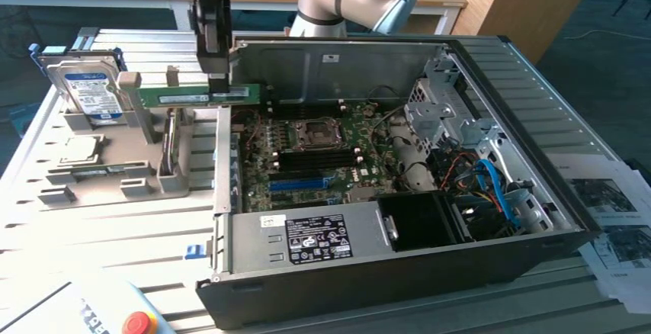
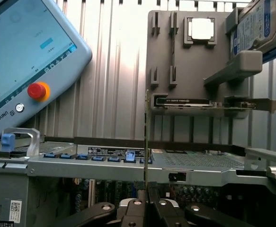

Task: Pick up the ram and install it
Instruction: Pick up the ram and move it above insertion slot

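Note:
The ram (image 1: 183, 97) is a thin green stick with a white label, lying level in the air above the left wall of the open computer case (image 1: 569, 197). My gripper (image 1: 216, 82) comes down from above and is shut on it near its right end. In the wrist view the ram (image 2: 146, 137) is edge-on, a thin line rising from between my fingertips (image 2: 147, 208). The green motherboard (image 1: 351, 139) lies in the case, below and toward the exterior view's right of the ram.
A grey parts holder (image 1: 112, 178) on the exterior view's left carries a hard drive (image 1: 90, 90), a processor (image 1: 81, 149) and an upright card (image 1: 171, 147). A teach pendant (image 2: 29, 61) with a red button lies at the front. Papers (image 1: 610, 204) lie right of the case.

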{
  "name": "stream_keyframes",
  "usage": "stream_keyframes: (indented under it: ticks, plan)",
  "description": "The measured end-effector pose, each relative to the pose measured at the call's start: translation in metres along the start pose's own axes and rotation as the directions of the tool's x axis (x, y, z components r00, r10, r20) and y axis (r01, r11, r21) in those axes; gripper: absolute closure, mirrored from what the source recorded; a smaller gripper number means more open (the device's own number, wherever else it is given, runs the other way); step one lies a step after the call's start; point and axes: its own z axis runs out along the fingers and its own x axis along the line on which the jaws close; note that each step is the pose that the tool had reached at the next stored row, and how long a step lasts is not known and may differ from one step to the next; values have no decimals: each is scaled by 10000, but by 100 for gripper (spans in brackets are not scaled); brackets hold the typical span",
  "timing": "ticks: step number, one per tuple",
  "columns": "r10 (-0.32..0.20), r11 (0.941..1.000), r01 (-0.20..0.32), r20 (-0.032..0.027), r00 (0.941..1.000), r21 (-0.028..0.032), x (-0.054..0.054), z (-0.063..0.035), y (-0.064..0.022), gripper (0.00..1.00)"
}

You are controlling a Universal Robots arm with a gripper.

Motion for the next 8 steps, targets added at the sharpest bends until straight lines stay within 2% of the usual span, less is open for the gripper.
stream_keyframes:
  ticks: [8]
  plan:
    - [-1, 10000, 1, 0, 10000, -5, 16, -3, -74, 88]
